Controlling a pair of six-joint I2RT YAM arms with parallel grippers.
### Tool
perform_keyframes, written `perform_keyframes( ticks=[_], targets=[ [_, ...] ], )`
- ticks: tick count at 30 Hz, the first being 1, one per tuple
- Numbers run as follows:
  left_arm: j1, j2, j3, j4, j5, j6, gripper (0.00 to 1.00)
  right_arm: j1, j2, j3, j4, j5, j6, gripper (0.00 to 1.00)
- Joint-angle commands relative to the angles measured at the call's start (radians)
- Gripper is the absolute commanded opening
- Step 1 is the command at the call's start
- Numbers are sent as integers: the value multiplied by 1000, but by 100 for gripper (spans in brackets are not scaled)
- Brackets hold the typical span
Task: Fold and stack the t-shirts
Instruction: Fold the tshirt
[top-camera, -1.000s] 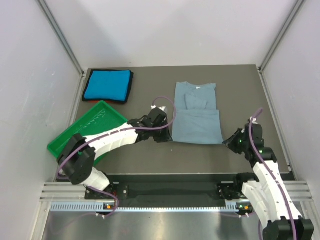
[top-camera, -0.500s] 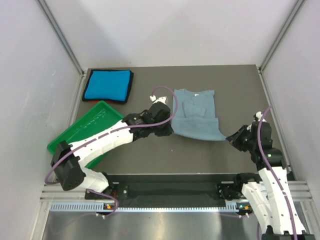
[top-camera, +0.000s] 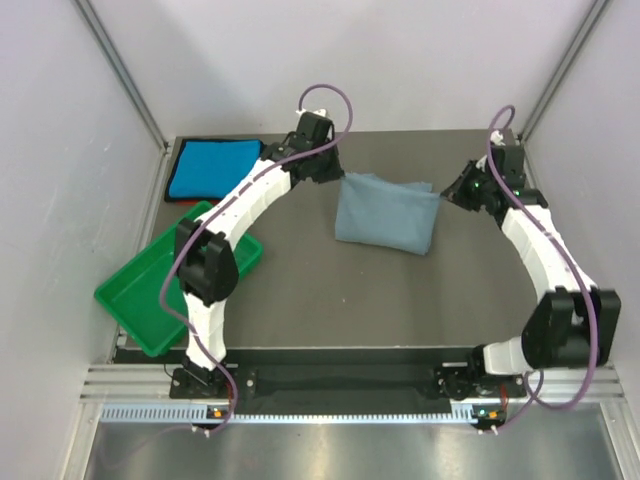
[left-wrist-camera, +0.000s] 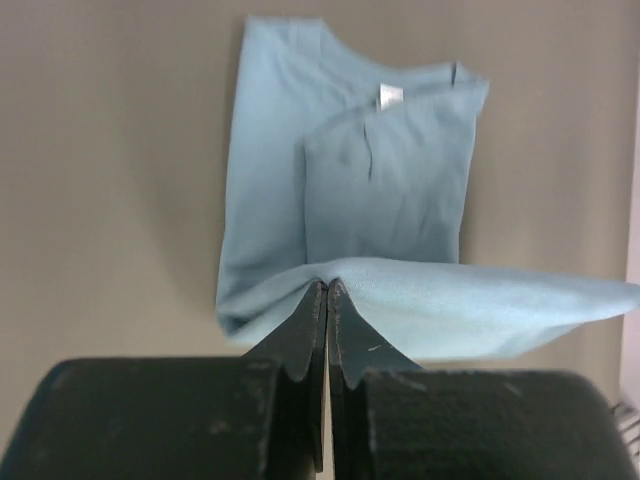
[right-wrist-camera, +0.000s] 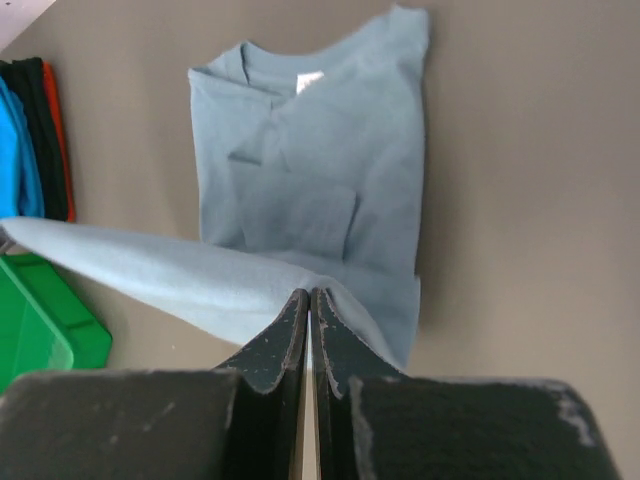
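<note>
Far left corner of the table (top-camera: 330, 300): the turquoise-blue t-shirt (top-camera: 212, 170) lies folded into a flat rectangle, dark edging along its right side, apart from both arms. Just nearer than it, along the left edge, a green tray (top-camera: 150, 300) sits askew; the left arm (top-camera: 250, 200) passes above its far corner. The left arm reaches to the far centre of the table. The left jaws are pressed together on the left corner of a lifted edge of the grey-blue t-shirt (top-camera: 385, 215); the left wrist view shows that cloth (left-wrist-camera: 290, 180) pinched between the finger tips, the held edge stretched rightward as a raised band. Beneath the band the rest of the garment lies flat on the table, sleeve folded in over the body, collar and small white tag (left-wrist-camera: 390, 96) facing up. This t-shirt occupies the far centre, between the two arms and well apart from the turquoise one. To the right, the right arm (top-camera: 535, 240) reaches in from the table's right side. The right jaws are likewise closed on the opposite corner of the same raised edge, cloth gripped at the tips, the band running off leftward above the flat part of the shirt.
</note>
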Motion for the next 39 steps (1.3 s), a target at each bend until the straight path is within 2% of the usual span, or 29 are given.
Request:
perform_keyframes(
  ticks=[1,6,7,9,10,14,22,31,35,37,38,39],
  targets=[
    [68,104,104,89,133,68,0,-12,135,126,130,-56,-33,0],
    [119,257,162,296,247,53,0,-48,337,244,228,-139,-18,0],
    [135,274,164,384,259,42,0,-51,403,285,238,-148,-15,0],
    [148,320,162,482,270,10,0,-59,457,318,273,-162,5,0],
    [155,339,168,591,300,-4,0,-62,497,338,290,-162,11,0],
    [160,431,222,756,326,-46,0,-73,598,404,334,-165,39,0],
    [168,662,409,847,290,-105,0,-99,767,517,359,-162,67,0],
    [194,708,408,869,221,-106,0,-120,876,611,364,-160,84,0],
    [197,721,405,884,231,-113,0,-127,919,646,363,-180,96,1],
    [198,724,405,901,274,-114,12,-130,913,623,390,-180,108,7],
    [198,718,403,907,283,-108,24,-133,908,617,396,-183,117,18],
    [202,707,399,907,290,-105,27,-136,899,619,393,-188,119,23]
  ],
)
